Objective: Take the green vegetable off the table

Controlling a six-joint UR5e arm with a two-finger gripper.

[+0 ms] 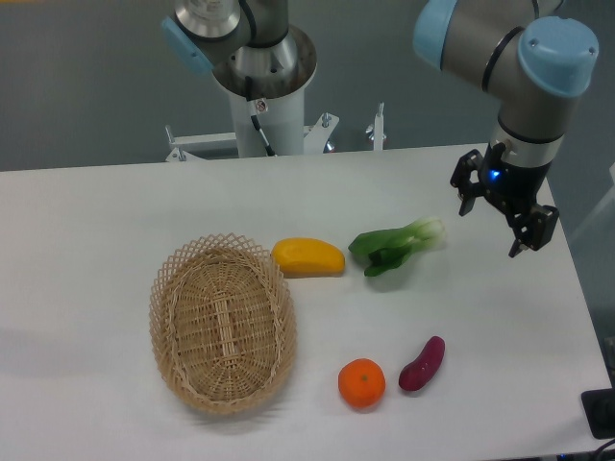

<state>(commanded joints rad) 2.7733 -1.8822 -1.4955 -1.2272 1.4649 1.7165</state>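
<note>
Bok choy toy lies on the white table, right of centre and nearer the far edge, dark leaves toward the middle, pale stalk end toward the right edge. Gripper hangs above the table near the right edge, to the right of the stalk end and apart from it, not touching; its two fingers are spread wide with nothing between them. Yellow mango piece sits just left of the bok choy leaves. Wicker basket stands left of centre; orange and purple eggplant piece lie close together near the front edge.
</note>
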